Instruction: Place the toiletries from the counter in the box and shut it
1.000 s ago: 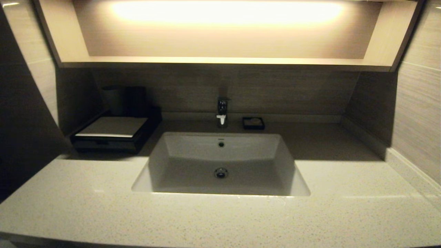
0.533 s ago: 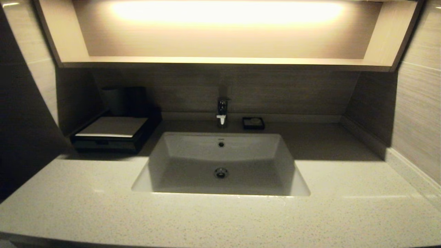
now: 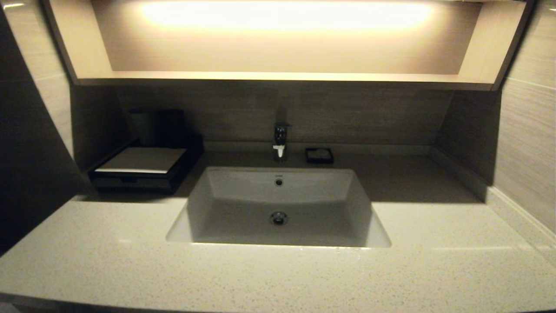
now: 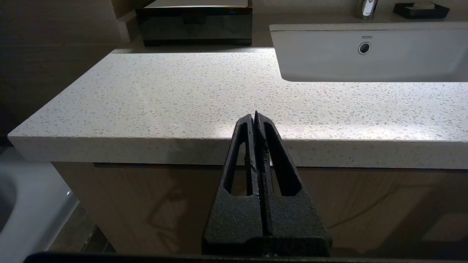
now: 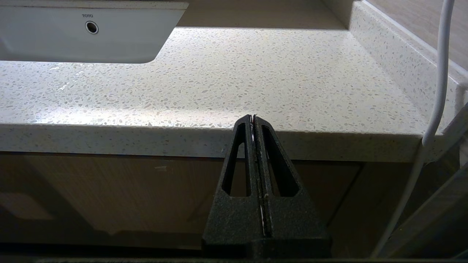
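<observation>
The black box [image 3: 139, 169] with a pale flat top stands at the back left of the speckled counter [image 3: 269, 278], its front drawer pushed in; it also shows in the left wrist view [image 4: 197, 22]. No toiletry packets show in any view. My left gripper [image 4: 255, 116] is shut and empty, low in front of the counter's front edge, left of the basin. My right gripper [image 5: 253, 118] is shut and empty, low in front of the counter's front edge, right of the basin. Neither arm shows in the head view.
A white sunken basin [image 3: 278, 208] sits mid-counter with a chrome tap [image 3: 280, 141] behind it. A tiny black square dish [image 3: 319, 155] stands right of the tap. A dark tumbler [image 3: 145, 126] stands behind the box. A white cable [image 5: 437, 91] hangs at the right.
</observation>
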